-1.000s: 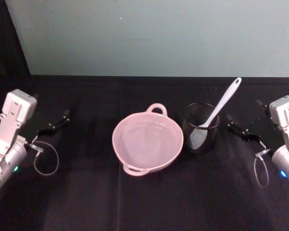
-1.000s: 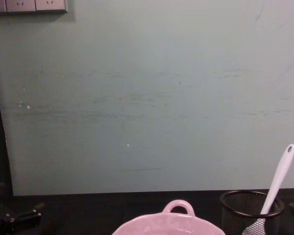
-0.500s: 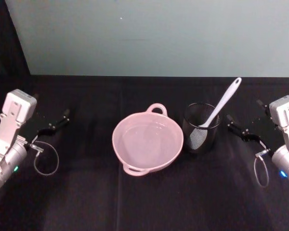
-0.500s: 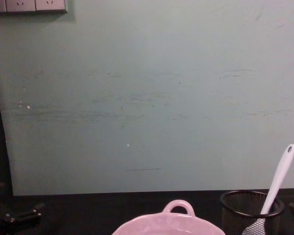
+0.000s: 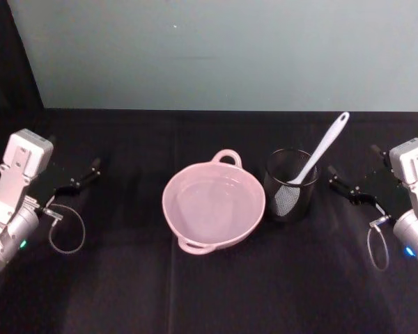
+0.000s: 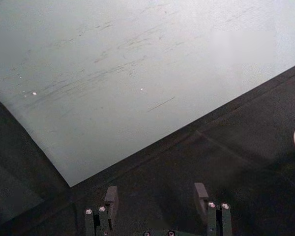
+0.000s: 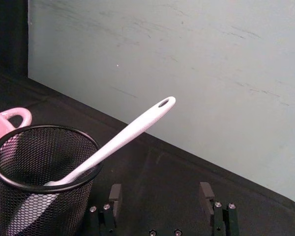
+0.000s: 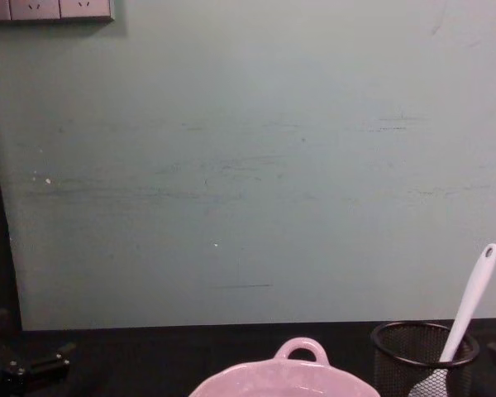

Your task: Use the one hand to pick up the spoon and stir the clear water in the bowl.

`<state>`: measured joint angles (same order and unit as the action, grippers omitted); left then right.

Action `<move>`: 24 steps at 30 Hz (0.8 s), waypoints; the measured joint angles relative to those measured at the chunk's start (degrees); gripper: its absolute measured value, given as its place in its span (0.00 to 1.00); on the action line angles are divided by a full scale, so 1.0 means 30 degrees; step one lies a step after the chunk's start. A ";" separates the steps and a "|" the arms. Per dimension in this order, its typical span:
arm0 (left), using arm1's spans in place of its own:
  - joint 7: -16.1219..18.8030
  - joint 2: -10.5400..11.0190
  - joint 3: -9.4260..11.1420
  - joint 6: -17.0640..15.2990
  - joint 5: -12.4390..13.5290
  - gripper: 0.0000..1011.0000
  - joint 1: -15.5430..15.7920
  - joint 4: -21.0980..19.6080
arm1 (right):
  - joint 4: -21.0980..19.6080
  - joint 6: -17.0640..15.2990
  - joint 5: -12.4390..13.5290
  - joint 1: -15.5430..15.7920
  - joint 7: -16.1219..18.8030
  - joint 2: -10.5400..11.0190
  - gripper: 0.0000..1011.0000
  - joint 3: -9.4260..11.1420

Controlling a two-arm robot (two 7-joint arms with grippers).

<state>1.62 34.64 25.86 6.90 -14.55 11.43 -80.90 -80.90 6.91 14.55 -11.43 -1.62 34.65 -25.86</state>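
The spoon [image 5: 315, 158] stands in a cup [image 5: 290, 189], gripped by nothing. The right gripper [image 7: 160, 191] has its jaws apart, two short black fingers [image 7: 115, 192] with bare space between them, and it hovers near the right edge of the table [image 5: 195, 292], just beside the cup without touching it. The left gripper [image 6: 156, 192] is likewise spread wide and holds nothing, near the table's left edge and well apart from the bowl [image 5: 173, 217]. Behind each gripper a pale, boxy wrist runs back to a silver cylinder with a small looped grey cable.

Set against the pictures from half a second and a second before, nothing has shifted: both grippers sit in the same places with the same spread, and the spoon leans at the same angle.

The spoon is slim, smooth white plastic with a long straight handle pierced by a small hole at its tip. Its flat pale head is down inside the cup, and the handle tilts up toward the table's back right corner. The cup is round black wire mesh with a solid rim, just right of the bowl. The bowl, at the middle of the table, is wide, round, glossy and pale pink, with small loop handles on its rim. The water [image 5: 212, 205] in it is colourless and barely visible. The table is covered in matte black cloth, and a scuffed pale green wall [image 5: 230, 56] stands behind it.
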 joint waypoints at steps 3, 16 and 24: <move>0.0000 0.0001 -0.0001 0.0001 0.0001 1.00 -0.0001 0.0000 | -0.0002 0.0000 0.0000 0.0000 0.0000 0.0000 0.99 0.0001; 0.0000 -0.0001 0.0000 0.0001 0.0001 1.00 0.0000 -0.0001 | -0.3099 -0.0832 -0.0602 0.2403 -0.1147 0.1141 0.99 0.1120; 0.0000 0.0000 0.0000 0.0001 0.0000 1.00 -0.0001 0.0000 | -0.5106 -0.0531 -0.0033 0.4045 -0.1349 0.1546 0.99 0.2282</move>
<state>1.62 34.65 25.86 6.91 -14.55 11.43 -80.90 -96.21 5.31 14.45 0.70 -5.67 39.28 -19.02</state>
